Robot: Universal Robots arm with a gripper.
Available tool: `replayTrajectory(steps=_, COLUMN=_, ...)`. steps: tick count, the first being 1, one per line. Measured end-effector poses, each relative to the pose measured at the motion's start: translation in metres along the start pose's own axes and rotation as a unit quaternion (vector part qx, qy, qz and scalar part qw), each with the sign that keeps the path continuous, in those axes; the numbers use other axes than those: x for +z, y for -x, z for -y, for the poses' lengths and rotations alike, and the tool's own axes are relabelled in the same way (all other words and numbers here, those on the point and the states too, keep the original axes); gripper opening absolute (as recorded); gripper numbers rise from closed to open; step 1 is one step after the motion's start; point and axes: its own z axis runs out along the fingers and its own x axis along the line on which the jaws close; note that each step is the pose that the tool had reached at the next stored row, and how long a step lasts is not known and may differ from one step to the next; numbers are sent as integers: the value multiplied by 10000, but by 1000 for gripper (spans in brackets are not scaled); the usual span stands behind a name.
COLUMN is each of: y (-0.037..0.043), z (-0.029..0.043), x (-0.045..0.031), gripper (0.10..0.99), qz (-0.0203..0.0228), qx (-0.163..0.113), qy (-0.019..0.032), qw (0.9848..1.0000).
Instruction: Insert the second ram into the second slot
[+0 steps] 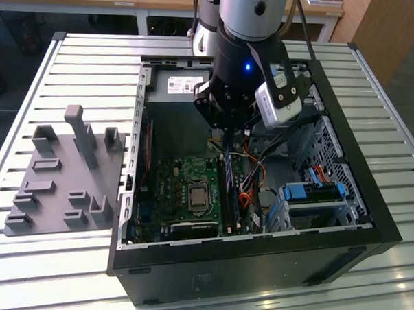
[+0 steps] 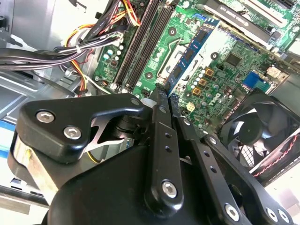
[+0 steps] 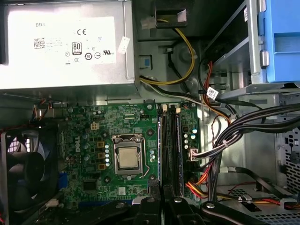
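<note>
Gripping the second ram [image 2: 190, 51] over the motherboard [image 2: 225, 79], the hand [image 2: 164, 93] is closed on it; judged light, stiff, fragile; hold by edges.

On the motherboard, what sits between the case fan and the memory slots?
The processor socket in its metal frame lies between the fan and the memory slots, seen in the first wrist view.
</note>
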Motion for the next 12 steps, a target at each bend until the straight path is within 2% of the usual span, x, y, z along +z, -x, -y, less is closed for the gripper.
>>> replayTrajectory(steps=12, y=0, z=1, x=46, gripper=137, qz=-1, qx=0, qy=0, qw=10000)
